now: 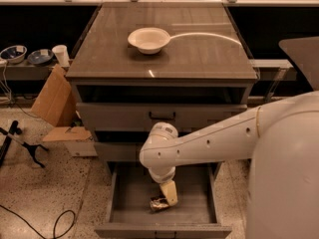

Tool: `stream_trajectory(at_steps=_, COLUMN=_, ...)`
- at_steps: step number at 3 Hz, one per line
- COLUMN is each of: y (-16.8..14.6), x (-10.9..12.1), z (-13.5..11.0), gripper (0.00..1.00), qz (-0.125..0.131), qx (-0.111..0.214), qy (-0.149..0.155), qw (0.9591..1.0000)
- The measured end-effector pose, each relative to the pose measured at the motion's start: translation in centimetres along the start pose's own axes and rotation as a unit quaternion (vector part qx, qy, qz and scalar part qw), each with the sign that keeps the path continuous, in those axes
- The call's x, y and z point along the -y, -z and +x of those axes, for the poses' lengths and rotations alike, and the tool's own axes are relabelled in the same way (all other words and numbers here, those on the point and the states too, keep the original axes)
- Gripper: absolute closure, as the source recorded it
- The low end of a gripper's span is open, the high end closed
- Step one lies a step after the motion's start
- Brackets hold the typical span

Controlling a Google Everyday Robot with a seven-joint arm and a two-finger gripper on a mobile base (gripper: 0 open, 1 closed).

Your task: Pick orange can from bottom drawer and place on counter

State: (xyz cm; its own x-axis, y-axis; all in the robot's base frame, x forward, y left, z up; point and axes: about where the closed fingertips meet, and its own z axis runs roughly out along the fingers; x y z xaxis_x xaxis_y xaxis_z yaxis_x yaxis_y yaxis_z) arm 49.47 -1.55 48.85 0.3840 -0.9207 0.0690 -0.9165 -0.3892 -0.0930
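Tool: the tool [168,193] is lowered into the bottom drawer [130,198], at the right end of the orange can [158,203]; whether it is open or clamped on the can cannot be told.
Orange can: laid on its side near the middle of the tray, touching or just beside the tool.
Grasp risk: the dented, shiny can could be nudged away, or slipped out of, if caught only by its end.
Lift risk: the can could be knocked loose against the upper drawer fronts [124,116] if raised before being drawn outward.
Placing risk: the white bowl [149,39] on the counter [199,59] could be struck if the can is set too far back.
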Motion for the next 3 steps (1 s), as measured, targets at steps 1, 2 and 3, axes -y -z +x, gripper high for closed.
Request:
stream_trajectory(at_steps=1, y=-4.8, x=1.1, z=-1.6, gripper=0.00, qz=0.002, qx=0.016, qy=0.009, qw=0.9998)
stream_trajectory(at_steps=2, y=-8.9, x=1.3, z=-2.5, gripper=0.00, qz=0.021, qx=0.026, qy=0.010, qw=0.9994)
stream_trajectory(at_steps=3, y=-12.5, x=2.1, z=-2.8, gripper=0.00, qz=0.043, qx=0.025, qy=-0.002, qw=0.9988)
